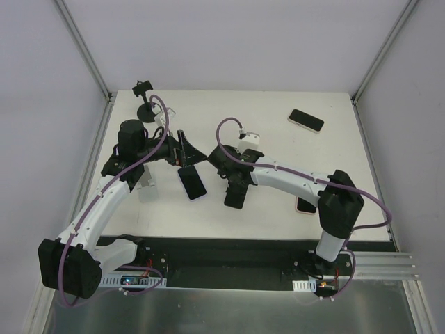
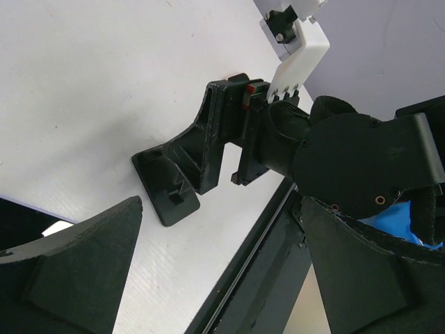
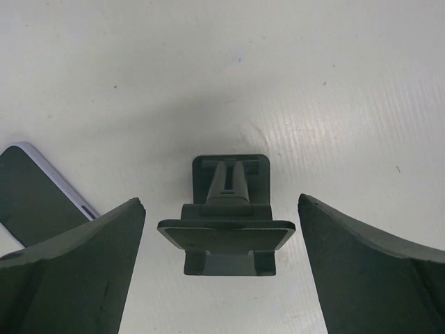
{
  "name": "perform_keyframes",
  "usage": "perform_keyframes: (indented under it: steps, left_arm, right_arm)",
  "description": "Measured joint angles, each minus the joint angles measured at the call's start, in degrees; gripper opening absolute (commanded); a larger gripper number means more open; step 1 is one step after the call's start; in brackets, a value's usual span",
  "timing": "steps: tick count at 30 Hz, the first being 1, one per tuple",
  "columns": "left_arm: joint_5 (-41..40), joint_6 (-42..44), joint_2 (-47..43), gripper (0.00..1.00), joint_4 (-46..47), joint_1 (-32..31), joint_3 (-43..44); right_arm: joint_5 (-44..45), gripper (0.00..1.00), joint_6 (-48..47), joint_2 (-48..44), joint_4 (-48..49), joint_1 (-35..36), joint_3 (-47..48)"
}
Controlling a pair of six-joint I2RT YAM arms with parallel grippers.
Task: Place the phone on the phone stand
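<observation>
Centrally, black angled phone stand (image 3: 226, 233) beside white-edged phone (image 3: 35, 198)

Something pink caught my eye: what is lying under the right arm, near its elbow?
A phone, dark with a pinkish rim, flat on the table. Only its near edge shows; the right arm covers the rest.

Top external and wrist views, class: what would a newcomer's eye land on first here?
The right claw hangs open over a black phone stand at the centre of the scene, with a phone lying flat just beside it. Further off, a second phone sits alone near the far right corner.
</observation>
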Motion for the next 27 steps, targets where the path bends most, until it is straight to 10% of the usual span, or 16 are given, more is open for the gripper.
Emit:
perform_keyframes:
  steps: [11, 24, 27]
  left_arm:
    - [0.0, 0.0, 0.0, 0.95, 0.2, 0.1, 0.0]
    - [0.0, 0.0, 0.2, 0.95, 0.2, 0.0, 0.0]
    - [0.0, 0.0, 0.2, 0.95, 0.2, 0.0, 0.0]
  right_arm:
    - [1.1, 0.74, -5.2, 0.7, 0.0, 1.4, -0.5]
    - [0.5, 0.01, -15.6, -2.1, 9.6, 1.6, -6.7]
    - [-0.5, 0.01, -19.3, -3.8, 13.3, 1.3, -9.3]
